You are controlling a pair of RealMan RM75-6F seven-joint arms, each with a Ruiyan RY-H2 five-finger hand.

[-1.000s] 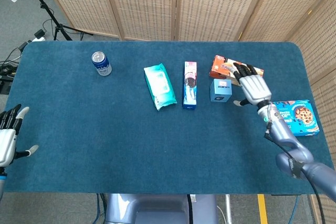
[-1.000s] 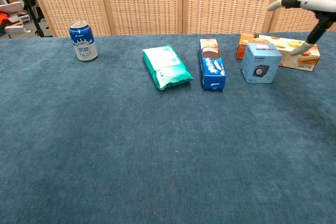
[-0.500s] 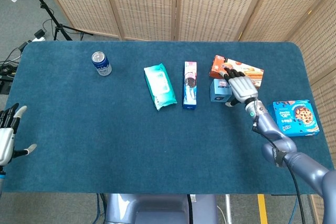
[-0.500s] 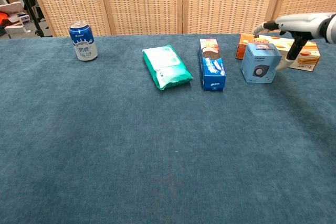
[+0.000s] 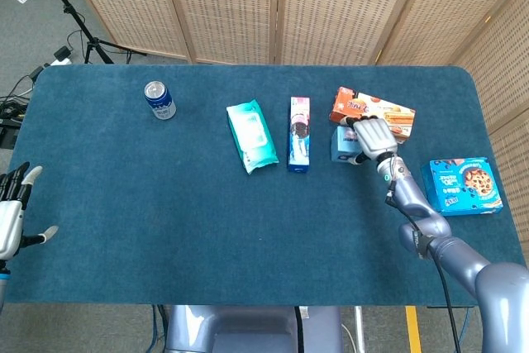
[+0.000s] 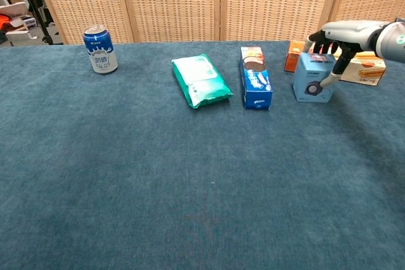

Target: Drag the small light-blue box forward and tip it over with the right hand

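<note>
Small light-blue box point(image 6: 312, 85): upright on the blue table point(image 5: 165, 204), toward its far right corner, just in front of an orange carton point(image 5: 388, 111). Right hand point(image 5: 371, 136): draped over the box top, fingers curled down its far side, thumb point(image 6: 330, 78) on the front face; it seems to grip rather than merely rest. Left hand point(image 5: 11, 214): at the near left edge, fingers spread, holding nothing.
</note>
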